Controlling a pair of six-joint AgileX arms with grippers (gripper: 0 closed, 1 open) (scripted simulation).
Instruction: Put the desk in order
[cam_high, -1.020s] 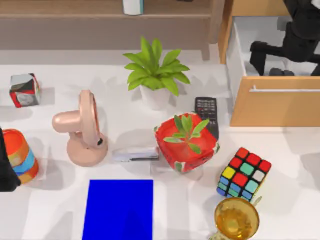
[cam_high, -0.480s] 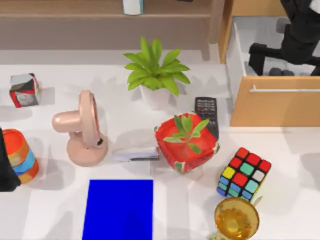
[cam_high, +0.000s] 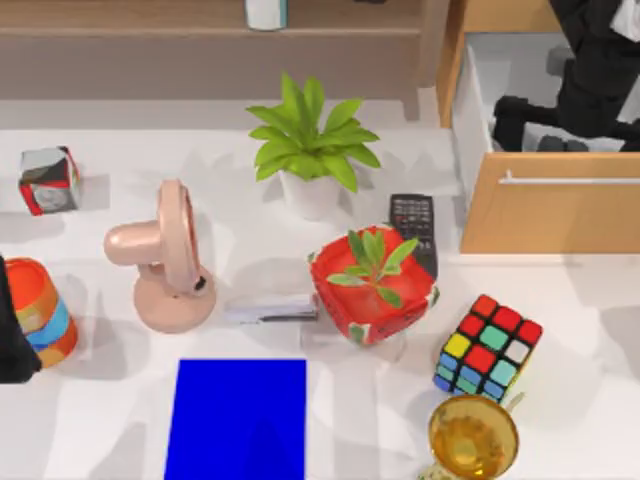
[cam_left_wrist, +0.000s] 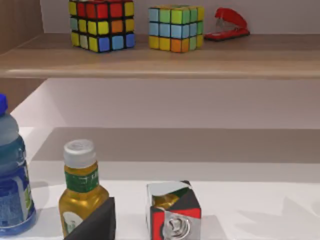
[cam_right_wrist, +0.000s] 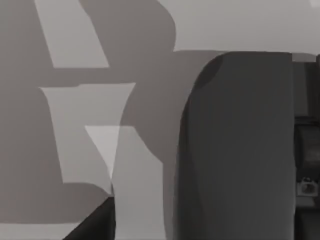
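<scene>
The broad white counter (cam_high: 120, 150) spans the top view, with a light-wood shelf (cam_high: 200, 25) along its far edge and an open light-wood drawer (cam_high: 550, 205) at the far right. The right arm's black gripper (cam_high: 545, 125) hangs inside that drawer, near its front panel; whether it is released or clenched cannot be told. The left arm is parked at the counter's left edge, beside a striped orange, blue and red cup (cam_high: 40, 310).

Across the counter stand a small silver-and-red cube (cam_high: 48, 180), a pink desk fan (cam_high: 165, 255), a leafy green plant in a white pot (cam_high: 312, 150), a black remote control (cam_high: 412, 225) and a red pot with a small green plant (cam_high: 372, 290). A flat silver stapler (cam_high: 270, 308) lies between fan and red pot. Near the front are a blue rectangular mat (cam_high: 238, 418), a multicoloured puzzle cube (cam_high: 488, 348) and an amber glass cup (cam_high: 473, 437).

The left wrist view shows two puzzle cubes (cam_left_wrist: 102, 25) and a red stapler (cam_left_wrist: 227, 25) on the shelf, with a yellow bottle (cam_left_wrist: 80, 187) below.
</scene>
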